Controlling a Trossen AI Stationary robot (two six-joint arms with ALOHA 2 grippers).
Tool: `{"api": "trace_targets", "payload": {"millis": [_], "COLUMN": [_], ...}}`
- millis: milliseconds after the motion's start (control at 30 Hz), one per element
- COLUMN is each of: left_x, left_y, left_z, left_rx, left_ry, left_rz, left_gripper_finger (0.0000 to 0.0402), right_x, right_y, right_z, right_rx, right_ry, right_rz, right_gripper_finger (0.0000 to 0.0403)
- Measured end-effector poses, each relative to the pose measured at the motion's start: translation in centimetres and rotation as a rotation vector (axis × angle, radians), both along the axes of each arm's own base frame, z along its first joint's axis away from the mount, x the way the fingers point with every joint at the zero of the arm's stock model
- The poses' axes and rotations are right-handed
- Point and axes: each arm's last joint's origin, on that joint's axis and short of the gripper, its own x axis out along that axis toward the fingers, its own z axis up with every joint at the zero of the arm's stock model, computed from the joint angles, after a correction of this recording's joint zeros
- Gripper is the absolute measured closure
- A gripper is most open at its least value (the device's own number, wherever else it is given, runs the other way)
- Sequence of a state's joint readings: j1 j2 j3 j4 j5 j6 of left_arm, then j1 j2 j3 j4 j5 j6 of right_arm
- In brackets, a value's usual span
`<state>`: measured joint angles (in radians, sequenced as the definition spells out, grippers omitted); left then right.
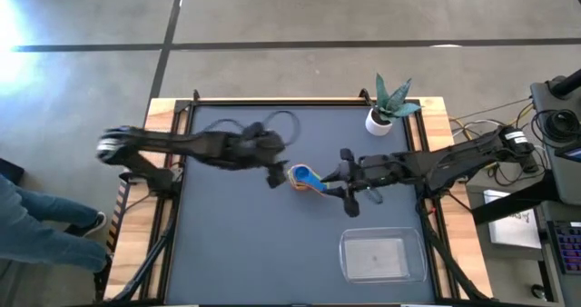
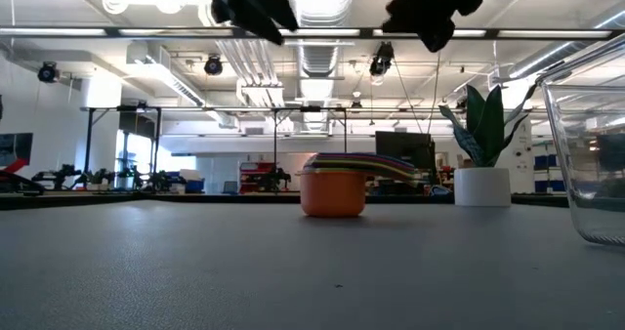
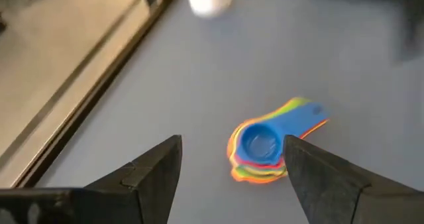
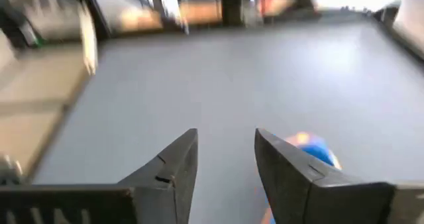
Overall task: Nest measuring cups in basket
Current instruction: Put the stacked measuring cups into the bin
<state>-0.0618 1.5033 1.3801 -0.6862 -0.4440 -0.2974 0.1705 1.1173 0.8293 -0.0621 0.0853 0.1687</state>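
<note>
The measuring cups (image 1: pixel 304 177) stand nested in one stack on the grey mat near the table's middle. A blue cup is on top and an orange one at the bottom (image 2: pixel 334 191), and the handles fan out to one side (image 3: pixel 306 114). My left gripper (image 3: pixel 232 141) hangs open above and just left of the stack (image 1: pixel 275 176). My right gripper (image 4: pixel 225 134) hangs open above and just right of it (image 1: pixel 329 182). In the low view both grippers are well above the stack. The basket (image 1: pixel 381 255) stands clear of the stack at the near right.
A small white plant pot (image 1: pixel 379 118) stands at the far right of the mat. Cables (image 1: pixel 259 123) hang from my left arm above the mat at the far left. A raised black frame (image 1: pixel 159 116) borders the mat. A person's leg (image 1: pixel 36 225) shows left of the table.
</note>
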Motion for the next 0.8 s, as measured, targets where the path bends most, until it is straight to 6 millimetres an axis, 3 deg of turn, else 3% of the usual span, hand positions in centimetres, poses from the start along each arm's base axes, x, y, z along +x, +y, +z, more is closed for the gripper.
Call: {"api": "trace_targets", "payload": {"millis": [233, 367, 600, 800], "left_x": [-6.5, -9.0, -10.9, -11.2], "left_y": [-1.6, -2.2, -2.8, -2.8], "left_z": [-2.8, -5.0, -7.9, -8.5], "left_rx": [-0.027, -0.064, -0.103, -0.107], "left_ry": [-0.409, -0.533, -0.597, -0.592], "left_rz": [-0.167, -0.199, -0.237, -0.246], "left_gripper_finger": [0.0157, 0.0157, 0.0157, 0.0157], "right_x": [3.5, 6.1, 9.6, 10.5], "right_y": [0.1, -0.3, -2.3, -3.5], "right_z": [0.3, -0.7, -3.3, -4.6], "right_rx": [-0.131, -0.151, -0.104, -0.104], "right_ry": [0.353, 0.496, 0.705, 0.764], "right_rz": [-0.137, -0.2, -0.284, -0.316], "right_gripper_finger": [0.0214, 0.0173, 0.0085, 0.0031]}}
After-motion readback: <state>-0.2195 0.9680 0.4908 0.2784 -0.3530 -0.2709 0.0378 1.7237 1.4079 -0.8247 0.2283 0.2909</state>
